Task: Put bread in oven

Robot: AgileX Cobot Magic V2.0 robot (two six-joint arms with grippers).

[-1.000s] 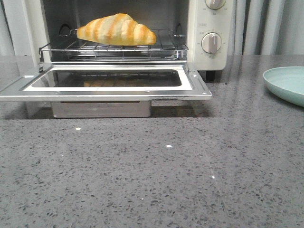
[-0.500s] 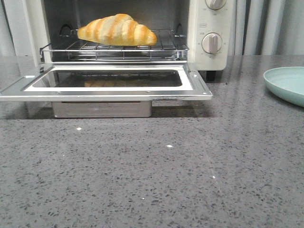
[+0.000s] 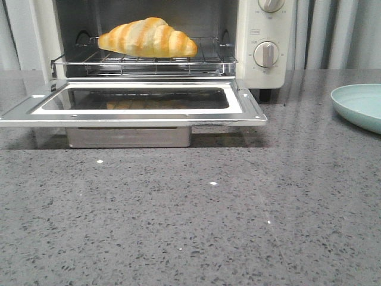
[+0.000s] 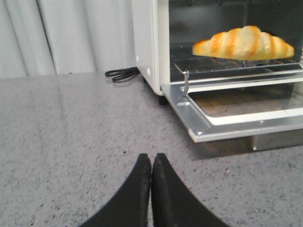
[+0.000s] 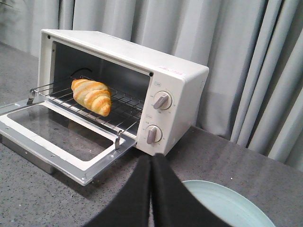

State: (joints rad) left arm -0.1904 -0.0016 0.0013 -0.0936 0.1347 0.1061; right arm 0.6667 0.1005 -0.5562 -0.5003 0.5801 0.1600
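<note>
The croissant-shaped golden-orange bread with pale cream stripes [image 3: 147, 37] lies on the wire rack [image 3: 143, 62] inside the cream-white toaster oven with round knobs [image 3: 265, 36], its long axis running across the opening and its tapered ends pointing to either side. The glass-windowed door [image 3: 134, 104] hangs fully open, flat and level over the speckled grey stone desk [image 3: 196, 214].

By its look the bread is light and probably soft or slightly yielding, with a smooth, rounded, ridged crust that could roll or slip under a narrow pinch. The thick middle hump is the sensible place to take hold, with the jaws closing across the short width; the thin tips would give little purchase and might bend or pivot. It sits well clear of the oven's side walls, so there is room to reach it from the front.

The left claw [image 4: 151, 163] is pressed shut on nothing, low over the desk and well apart from the oven's near corner. The right claw [image 5: 152, 163] is likewise closed and empty, above the desk near a pale green round plate [image 5: 227, 205] that sits to the right of the oven.

Against the earlier front views almost nothing differs: the bread is in the same spot on the rack, the door equally open, with only a very slight shift of the whole scene in the frame.
</note>
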